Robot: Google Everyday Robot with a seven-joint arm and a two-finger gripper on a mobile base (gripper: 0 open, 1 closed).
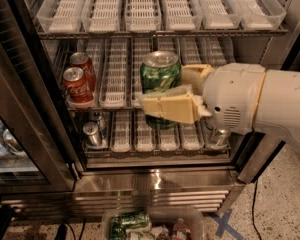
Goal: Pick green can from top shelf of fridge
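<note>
The green can [160, 76] has mottled green sides and a silver top with a pull tab. It stands upright in my gripper [165, 96], whose cream fingers [167, 109] are shut on its sides. The can is held in the air in front of the open fridge [155, 181], level with the middle shelf and well out from the racks. The top shelf [160, 31] runs across the top of the view with its row of clear-white slotted lane trays; no can stands on the part in view. My white arm reaches in from the right edge.
Two red cola cans [79, 81] stand at the left of the middle shelf. Silver-grey cans sit on the bottom shelf at left [93, 131] and right [219, 136]. A clear bin [155, 224] with cans lies on the floor below the steel base grille. The dark door frame [30, 84] stands at left.
</note>
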